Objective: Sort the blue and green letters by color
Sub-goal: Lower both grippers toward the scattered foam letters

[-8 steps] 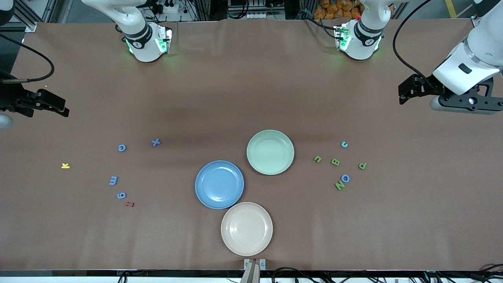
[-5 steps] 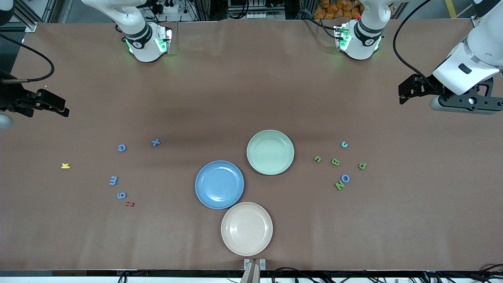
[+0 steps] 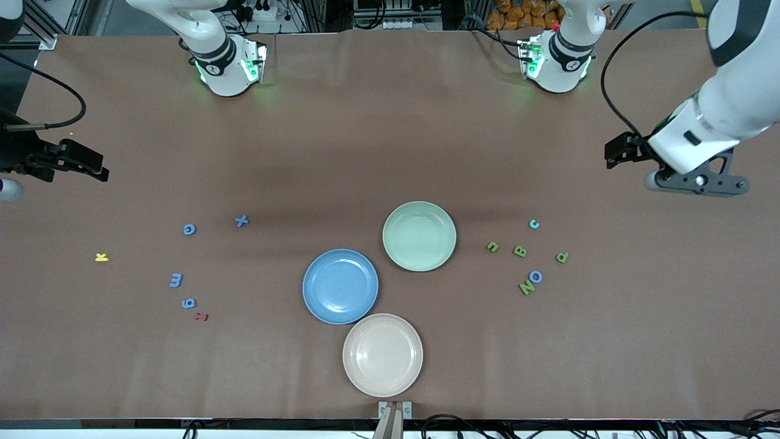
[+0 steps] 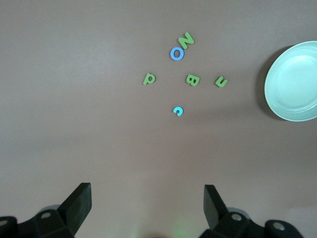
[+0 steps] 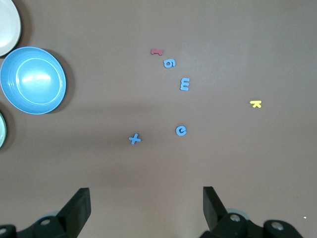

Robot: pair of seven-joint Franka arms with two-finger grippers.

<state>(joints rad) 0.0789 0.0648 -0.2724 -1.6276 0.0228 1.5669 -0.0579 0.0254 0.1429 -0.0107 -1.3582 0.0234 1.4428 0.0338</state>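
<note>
At six o'clock on the table, nearest the front camera, the beige plate (image 3: 382, 390), then the blue plate (image 3: 311, 286) and green plate (image 3: 390, 236) hold nothing, so sorting has not begun. The blue and green letters (image 3: 520, 251) lie in two scatters: blue ones at nine o'clock from the blue plate, green ones with a blue O (image 3: 535, 277) at three o'clock from the green plate. The left gripper (image 4: 146, 192), spread and empty, has swung in over the table at one o'clock from that mixed scatter, likely toward a first pick; the right gripper (image 5: 143, 194), also spread, waits at the nine o'clock edge

Right pincer (image 5: 143, 210) spread wide above bare bench (image 5: 237, 163). Near blue plate (image 5: 32, 80): blue X (image 5: 134, 139), then blue letters (image 5: 181, 130); dark red letter (image 5: 156, 51); yellow letter (image 5: 255, 103) farthest off.
</note>
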